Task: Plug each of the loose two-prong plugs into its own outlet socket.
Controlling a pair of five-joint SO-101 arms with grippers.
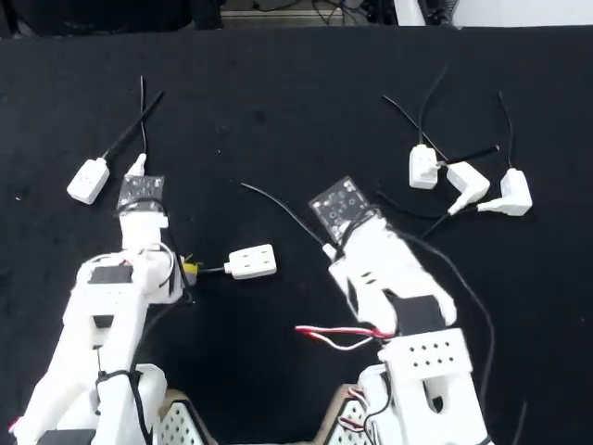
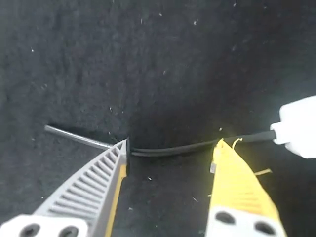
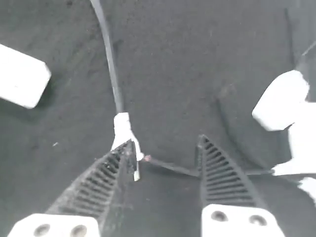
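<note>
Judging from how the pieces lie, the job is more than half done. Every white connector I can make out at the left and centre of the black bench (image 1: 278, 102) sits loose, with none seated in another. The cluster of three white pieces (image 1: 466, 181) at about 2 o'clock has a plug seated in each outlet. The left end effector (image 2: 171, 144), at roughly 9 o'clock, is spread wide and low over the bench. Its tips straddle a black cord (image 2: 168, 149) that ends in a white connector body (image 2: 300, 126), and it holds nothing. The right end effector (image 3: 166, 143), near the centre, is only partly open and empty. One of its fingertips is just beside a small two-prong plug (image 3: 123, 129), whose cord trails away from it. A white outlet block (image 1: 252, 262) lies at about 7 o'clock between the two arms, and another white block (image 1: 88, 181) rests at 10 o'clock. By my estimate only the two loose plugs remain: grasping each plug, lining its prongs up with a socket, and pushing it home.
</note>
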